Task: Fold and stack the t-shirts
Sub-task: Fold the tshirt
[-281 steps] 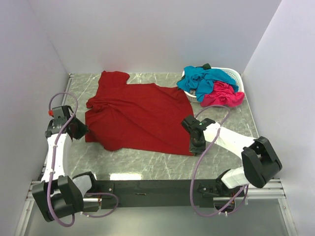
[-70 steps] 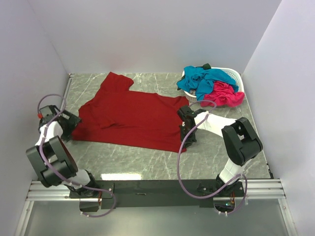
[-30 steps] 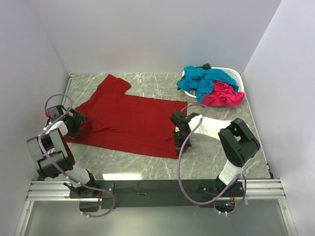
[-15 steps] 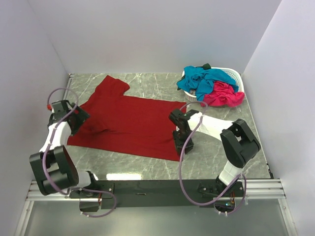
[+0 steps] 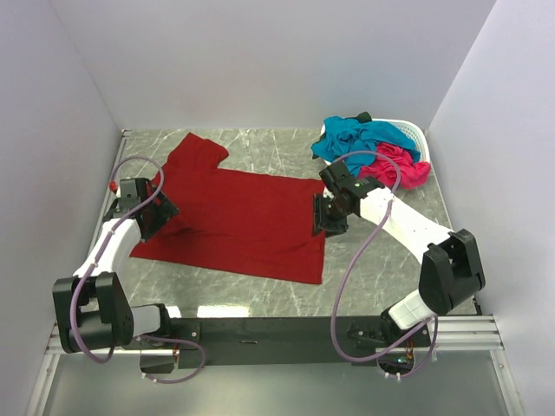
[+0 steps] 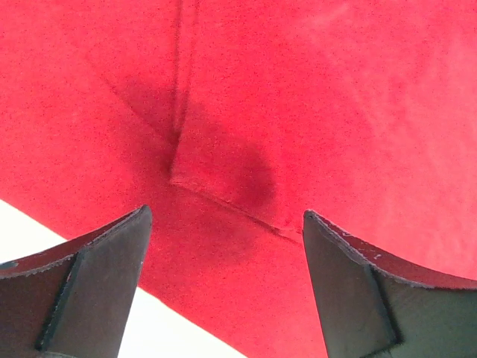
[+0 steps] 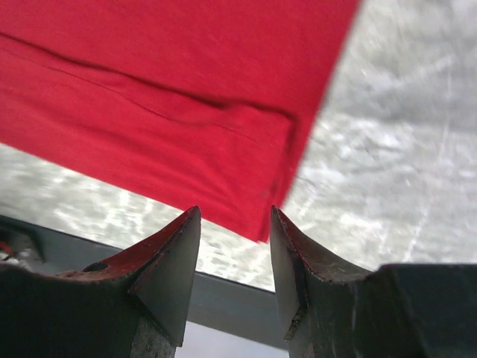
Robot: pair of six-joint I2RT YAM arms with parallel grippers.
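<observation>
The dark red t-shirt point(image 5: 234, 221) is lying spread on the worktop point(image 5: 381, 260). The left tool point(image 6: 226, 215) is hovering wide open and empty over its left side. The right tool point(image 7: 235, 212) is gaping partway, empty, by its right hem. Uneven pinches risk dragging it crooked.

The overhead view is brightly and evenly lit. Pale glare patches are seen on the desk point(image 5: 260, 290) near its front edge, and only faint, soft shadows are cast beneath the arms. In the left wrist view a dark shadow is thrown on the dark red t-shirt point(image 6: 358, 89), and the desk is washed out to white. In the right wrist view the marble is smeared by blur.
</observation>
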